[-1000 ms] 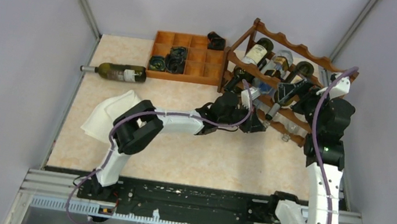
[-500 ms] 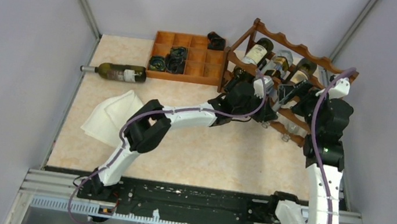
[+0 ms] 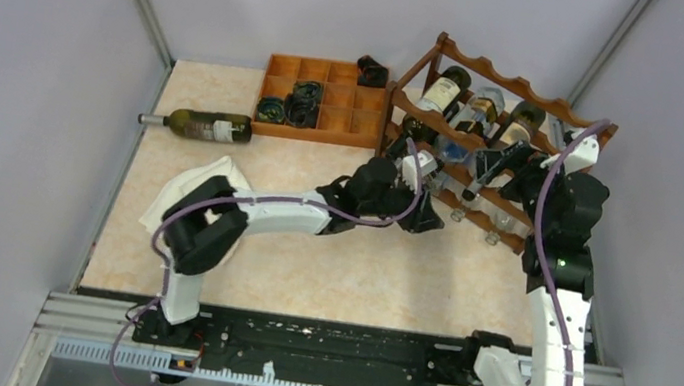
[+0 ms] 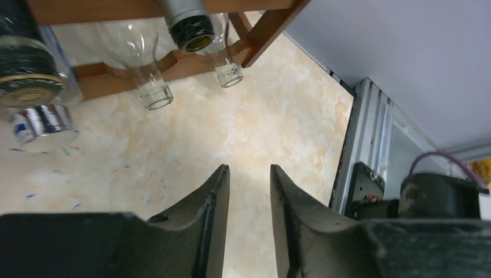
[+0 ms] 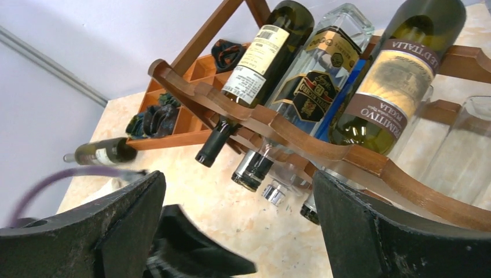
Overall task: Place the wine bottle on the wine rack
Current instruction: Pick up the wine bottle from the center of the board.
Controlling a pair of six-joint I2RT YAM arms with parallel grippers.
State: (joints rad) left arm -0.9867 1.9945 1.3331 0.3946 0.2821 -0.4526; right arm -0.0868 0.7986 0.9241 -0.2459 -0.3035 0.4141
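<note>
1. My right gripper (image 5: 236, 174) hangs with its two black fingers spread wide and nothing between them. It holds no bottle.
2. It faces the reddish-brown wooden wine rack (image 5: 272, 124) with wavy scalloped rails, which stands at the table's far right.
3. Three bottles lie side by side across the rack's upper rails, necks sloping down towards me. They are a dark bottle with a white label (image 5: 260, 52), a clear square-shouldered bottle with a black and gold label (image 5: 315, 81), and a dark green bottle with a brown label (image 5: 394, 87).
4. My left gripper (image 4: 249, 168) is drawn in to a narrow slit and is empty. It hovers above the marbled beige table (image 4: 173, 150), just in front of the rack's lowest tier.
5. In my left wrist view, two clear glass bottle necks (image 4: 151, 81) poke out of that lowest tier, above the table.
6. Another dark green wine bottle with a pale label (image 3: 211, 124) lies on its side on the table by the left wall, neck to the left, well apart from the rack.
7. Just right of it sits a flat orange-brown compartment tray (image 3: 326, 134) with dark bundled items in some cells. A white cloth (image 3: 186, 183) lies by my left arm's elbow.
</note>
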